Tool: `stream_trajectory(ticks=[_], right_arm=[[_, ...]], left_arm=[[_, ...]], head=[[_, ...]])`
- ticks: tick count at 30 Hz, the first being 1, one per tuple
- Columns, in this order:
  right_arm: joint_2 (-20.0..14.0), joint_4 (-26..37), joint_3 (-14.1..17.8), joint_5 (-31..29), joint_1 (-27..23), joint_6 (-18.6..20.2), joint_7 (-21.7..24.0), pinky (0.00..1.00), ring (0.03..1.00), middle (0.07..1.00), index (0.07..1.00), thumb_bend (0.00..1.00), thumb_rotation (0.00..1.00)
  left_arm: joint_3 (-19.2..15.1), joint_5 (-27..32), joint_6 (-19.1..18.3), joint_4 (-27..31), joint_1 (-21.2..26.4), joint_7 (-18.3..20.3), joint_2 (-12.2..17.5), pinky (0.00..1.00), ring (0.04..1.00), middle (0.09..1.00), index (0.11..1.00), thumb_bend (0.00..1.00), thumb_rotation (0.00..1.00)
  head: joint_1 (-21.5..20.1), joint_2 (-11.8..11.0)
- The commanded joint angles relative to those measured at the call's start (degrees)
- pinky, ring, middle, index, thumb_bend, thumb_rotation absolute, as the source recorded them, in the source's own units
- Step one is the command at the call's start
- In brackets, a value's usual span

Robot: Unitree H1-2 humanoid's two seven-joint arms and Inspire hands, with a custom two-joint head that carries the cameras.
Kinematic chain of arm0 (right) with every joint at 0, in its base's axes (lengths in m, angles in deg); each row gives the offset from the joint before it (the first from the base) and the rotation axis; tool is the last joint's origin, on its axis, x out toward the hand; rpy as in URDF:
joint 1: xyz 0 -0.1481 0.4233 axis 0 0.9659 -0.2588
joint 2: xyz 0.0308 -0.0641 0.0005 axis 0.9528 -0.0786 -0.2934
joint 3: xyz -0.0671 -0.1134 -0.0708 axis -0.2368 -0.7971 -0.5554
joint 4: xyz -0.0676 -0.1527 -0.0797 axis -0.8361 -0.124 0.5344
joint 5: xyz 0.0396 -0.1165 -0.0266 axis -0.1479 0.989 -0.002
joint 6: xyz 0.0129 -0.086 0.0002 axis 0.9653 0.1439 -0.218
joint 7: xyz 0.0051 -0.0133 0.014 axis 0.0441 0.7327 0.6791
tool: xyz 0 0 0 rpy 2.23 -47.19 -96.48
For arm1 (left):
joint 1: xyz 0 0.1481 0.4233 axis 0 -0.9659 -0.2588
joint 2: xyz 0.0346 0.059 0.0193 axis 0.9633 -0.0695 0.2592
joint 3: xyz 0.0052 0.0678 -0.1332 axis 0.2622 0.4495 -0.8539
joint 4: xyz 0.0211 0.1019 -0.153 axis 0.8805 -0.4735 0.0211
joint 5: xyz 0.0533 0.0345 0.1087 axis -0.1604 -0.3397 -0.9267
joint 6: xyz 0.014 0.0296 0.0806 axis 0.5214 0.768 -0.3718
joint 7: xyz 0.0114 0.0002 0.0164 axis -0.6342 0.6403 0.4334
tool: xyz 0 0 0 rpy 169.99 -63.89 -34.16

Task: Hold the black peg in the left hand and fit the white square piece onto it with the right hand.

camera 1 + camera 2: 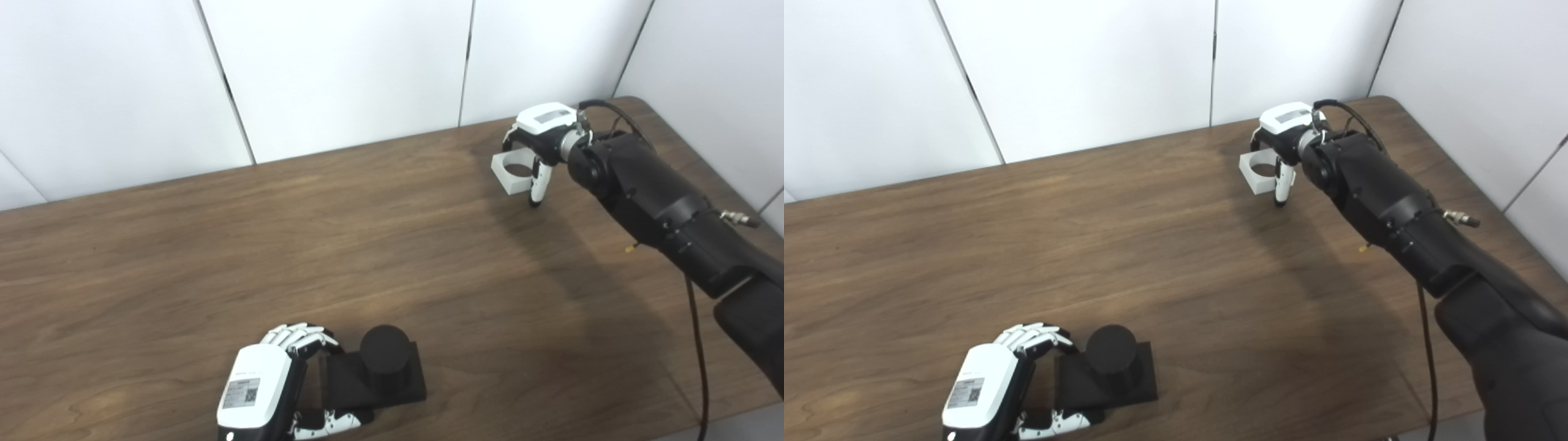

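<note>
A: Any writing to read?
B: Only a label with a QR code on the back of the left hand [254, 392], behind its fingers [294, 335]; its print is too small to read.
A: And the right hand [539, 131]?
B: A pale label, equally illegible.

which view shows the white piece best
The left eye view: the white piece appears slightly larger there, with its round hole and left side clear of the right hand. The right eye view shows the same piece a bit smaller, the fingers covering its right edge.
</note>
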Motion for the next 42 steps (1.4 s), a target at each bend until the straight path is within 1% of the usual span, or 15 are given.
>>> stream_trajectory(ticks=[1, 3, 8, 11, 14, 18, 25, 27, 28, 29, 30, 32, 34, 38, 42], right_arm=[[-2.5, 0.6, 1.0, 0.7, -3.2, -1.4, -1.6, 0.87, 0.933, 0.900, 0.722, 0.83, 0.12], [-2.7, 0.5, 1.2, 0.7, -2.8, -1.7, -1.9, 0.86, 0.927, 0.893, 0.704, 0.83, 0.11], [-2.8, -0.5, 1.2, 0.9, -2.3, -2.4, -2.8, 0.84, 0.922, 0.888, 0.726, 0.82, 0.12], [-2.8, -0.4, 1.4, 0.8, -1.7, -3.1, -3.9, 0.82, 0.907, 0.876, 0.720, 0.83, 0.12], [-3.0, -0.5, 1.4, 0.6, -1.2, -3.6, -5.0, 0.78, 0.882, 0.850, 0.687, 0.83, 0.11], [-3.1, -1.2, 1.2, 0.8, -0.9, -4.4, -6.1, 0.77, 0.866, 0.825, 0.661, 0.81, 0.11], [-2.9, -1.8, 1.4, 0.6, -0.1, -5.2, -8.7, 0.76, 0.846, 0.799, 0.656, 0.82, 0.13], [-2.9, -2.2, 1.5, 0.5, 0.1, -5.8, -10.0, 0.74, 0.834, 0.786, 0.635, 0.81, 0.13], [-2.8, -2.4, 1.7, 0.1, 0.3, -6.2, -10.6, 0.73, 0.828, 0.779, 0.566, 0.67, 0.13], [-2.7, -2.5, 2.0, -0.4, 0.5, -6.5, -11.2, 0.72, 0.820, 0.763, 0.520, 0.58, 0.14], [-2.6, -2.6, 2.4, -0.9, 0.7, -6.8, -11.6, 0.72, 0.809, 0.746, 0.503, 0.55, 0.13], [-2.6, -2.3, 2.8, -1.3, 1.0, -7.2, -11.9, 0.71, 0.788, 0.718, 0.487, 0.53, 0.13], [-2.8, -1.7, 2.7, -1.3, 1.1, -7.1, -11.7, 0.71, 0.782, 0.709, 0.484, 0.52, 0.13], [-3.6, -0.5, 2.4, -1.4, 0.9, -8.1, -10.9, 0.73, 0.802, 0.719, 0.483, 0.52, 0.13], [-4.6, 3.8, 2.3, -0.7, 0.8, -9.3, -9.1, 0.76, 0.813, 0.723, 0.484, 0.52, 0.13]], left_arm=[[0.3, -1.2, -1.3, -1.1, -0.5, 2.5, 0.4, 0.82, 0.787, 0.732, 0.486, 0.52, 0.05], [0.3, -1.2, -1.3, -1.0, -0.5, 2.5, 0.3, 0.82, 0.787, 0.732, 0.485, 0.52, 0.05], [0.3, -1.2, -1.4, -0.9, -0.6, 2.4, 0.1, 0.83, 0.787, 0.732, 0.485, 0.52, 0.05], [0.3, -1.3, -1.5, -0.7, -0.6, 2.6, 0.1, 0.82, 0.786, 0.731, 0.485, 0.52, 0.05], [0.3, -1.3, -1.4, -0.7, -0.7, 2.5, 0.1, 0.82, 0.787, 0.732, 0.485, 0.52, 0.05], [0.4, -1.4, -1.4, -0.4, -0.7, 2.3, -0.1, 0.82, 0.785, 0.730, 0.485, 0.52, 0.05], [0.4, -1.0, -1.2, -0.4, -0.5, 2.4, -0.2, 0.81, 0.786, 0.731, 0.485, 0.52, 0.05], [0.4, -1.1, -1.3, -0.3, -0.4, 2.7, -0.2, 0.82, 0.788, 0.732, 0.485, 0.52, 0.05], [0.4, -1.1, -1.4, -0.3, -0.3, 2.7, -0.2, 0.82, 0.789, 0.733, 0.485, 0.52, 0.05], [0.4, -1.0, -1.3, -0.4, -0.3, 2.5, -0.3, 0.82, 0.789, 0.732, 0.485, 0.52, 0.05], [0.3, -1.0, -1.3, -0.5, -0.2, 2.4, -0.4, 0.82, 0.788, 0.731, 0.485, 0.52, 0.05], [0.3, -1.2, -1.5, -0.5, -0.1, 2.4, -0.6, 0.81, 0.788, 0.731, 0.485, 0.52, 0.05], [0.3, -1.4, -1.7, -0.5, -0.1, 2.5, -0.8, 0.81, 0.787, 0.731, 0.485, 0.52, 0.05], [0.4, -1.6, -1.9, -0.6, 0.0, 2.8, -1.1, 0.81, 0.789, 0.733, 0.485, 0.52, 0.05], [0.4, -1.7, -1.9, -0.8, 0.2, 2.7, -1.3, 0.81, 0.790, 0.734, 0.485, 0.52, 0.05]], head=[[0.0, 0.0], [0.3, 0.0], [0.3, 0.2], [0.3, 0.3], [0.4, 0.3], [0.7, 0.5], [0.9, 0.5], [0.9, 0.5], [0.9, 0.5], [0.9, 0.4], [0.9, 0.3], [1.2, 0.5], [1.3, 0.4], [1.5, 0.3], [1.5, 0.4]])
